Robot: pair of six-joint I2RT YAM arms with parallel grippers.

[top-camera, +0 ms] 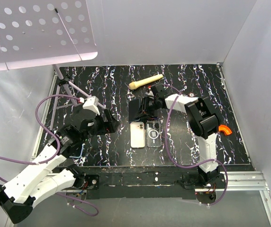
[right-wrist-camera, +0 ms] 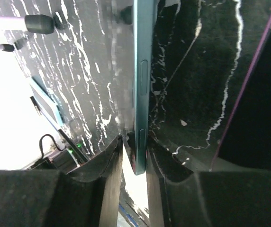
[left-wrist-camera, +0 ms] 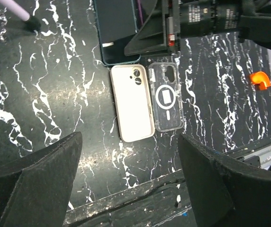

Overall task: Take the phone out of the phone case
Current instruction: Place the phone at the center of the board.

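Note:
A dark-screened phone with a teal rim [top-camera: 135, 110] is at the middle of the black marbled table; whether the rim is a case I cannot tell. My right gripper [top-camera: 148, 108] is shut on its right edge. The right wrist view shows the teal edge with side buttons [right-wrist-camera: 142, 71] standing between the fingers of that gripper [right-wrist-camera: 135, 142]. The phone also shows in the left wrist view [left-wrist-camera: 119, 33]. A cream case [top-camera: 137, 134] and a clear case with a ring [top-camera: 153, 134] lie flat side by side just in front of it. My left gripper [top-camera: 112, 124] is open and empty to their left, and in its own view [left-wrist-camera: 128, 151] sits near of the cream case [left-wrist-camera: 131, 103] and clear case [left-wrist-camera: 167, 97].
A cream stick-like object [top-camera: 146, 81] lies behind the phone. A white perforated panel [top-camera: 36, 28] on a stand [top-camera: 64, 85] overhangs the back left. An orange piece [top-camera: 224, 129] is by the right arm. The table's front edge [top-camera: 140, 166] is close to the cases.

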